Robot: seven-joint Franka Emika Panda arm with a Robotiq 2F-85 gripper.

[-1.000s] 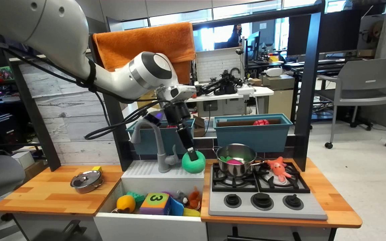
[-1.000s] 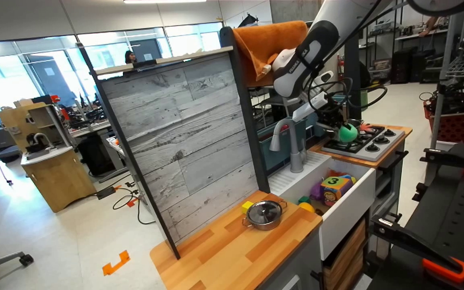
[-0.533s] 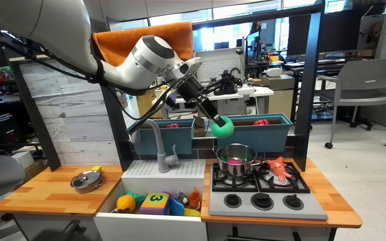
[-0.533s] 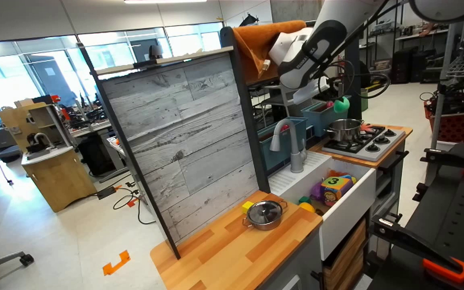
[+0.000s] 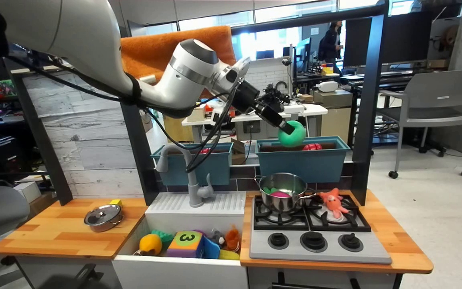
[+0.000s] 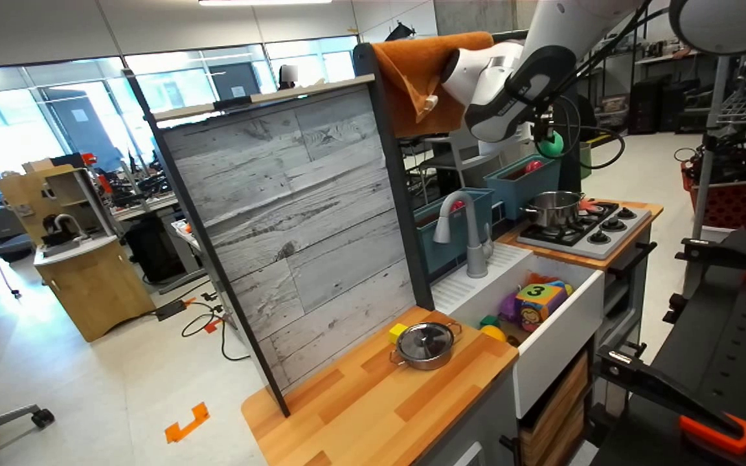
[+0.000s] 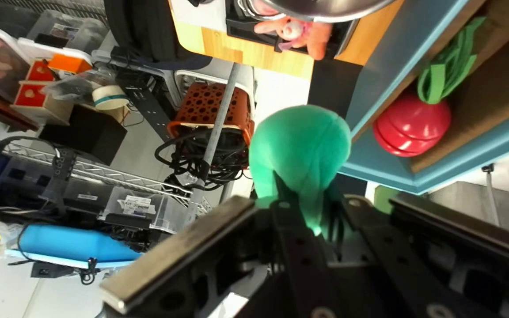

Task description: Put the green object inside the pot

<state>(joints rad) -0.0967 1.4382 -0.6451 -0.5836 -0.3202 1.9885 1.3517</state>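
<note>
The green object [image 5: 294,137] is a round plush ball, held high above the stove. It also shows in an exterior view [image 6: 550,145] and in the wrist view [image 7: 301,141]. My gripper [image 5: 287,127] is shut on it, with its soft material squeezed between the fingers [image 7: 308,194]. The pot [image 5: 280,203] is shiny silver metal with side handles and stands upright on the stove, below the ball. It also shows in an exterior view [image 6: 553,212], and its rim is at the top of the wrist view [image 7: 325,13]. A pink thing [image 5: 280,194] with green leaves lies inside the pot.
A blue planter [image 5: 301,164] stands behind the pot, with a red toy [image 5: 312,147] in it. A pink plush [image 5: 334,202] lies on the stove [image 5: 315,255]. A faucet [image 5: 193,176] rises behind the sink of toys. A lidded pan [image 5: 103,218] sits on the left counter.
My gripper has lifted the green object from beside the faucet, up and to the right, to above the pot and planter. The pot has not moved.
</note>
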